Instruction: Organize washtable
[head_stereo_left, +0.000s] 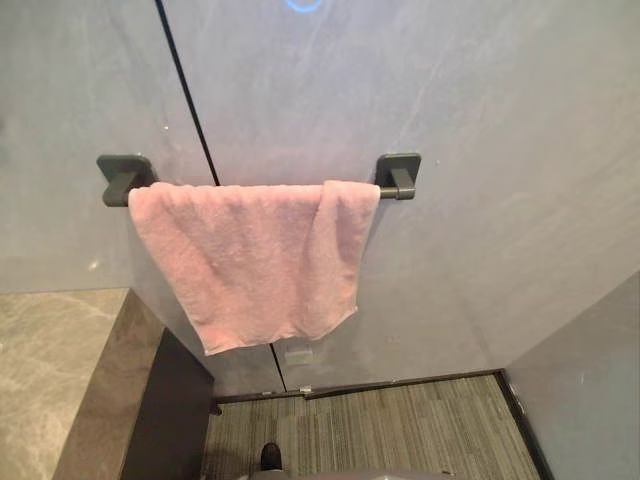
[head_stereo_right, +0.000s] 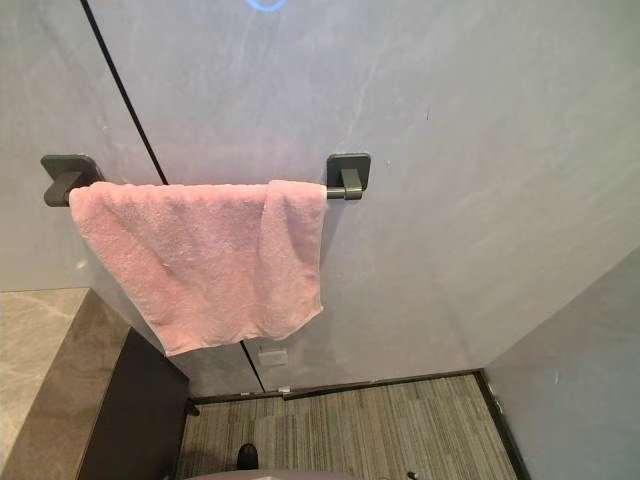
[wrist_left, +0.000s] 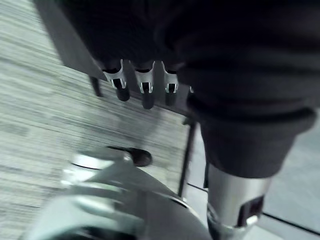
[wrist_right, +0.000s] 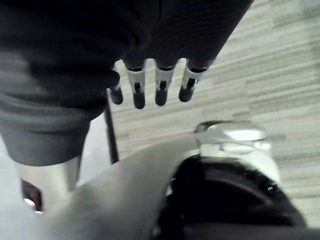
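A pink towel (head_stereo_left: 255, 255) hangs over a dark wall-mounted towel bar (head_stereo_left: 398, 189), bunched toward its left end, its lower edge slanting. The same pink towel (head_stereo_right: 200, 255) drapes with one narrower fold on its right side. A stone-topped washtable (head_stereo_left: 50, 370) shows at the lower left, its top bare. My left hand (wrist_left: 145, 87) hangs down above the striped floor with fingers straight and holding nothing. My right hand (wrist_right: 150, 85) hangs the same way over the floor, fingers relaxed and empty.
The grey wall (head_stereo_left: 470, 120) carries a dark vertical seam (head_stereo_left: 190, 110). A dark cabinet side (head_stereo_left: 170, 420) drops below the washtable edge. Grey striped carpet (head_stereo_left: 400, 430) covers the floor, bounded on the right by another grey panel (head_stereo_left: 590, 390).
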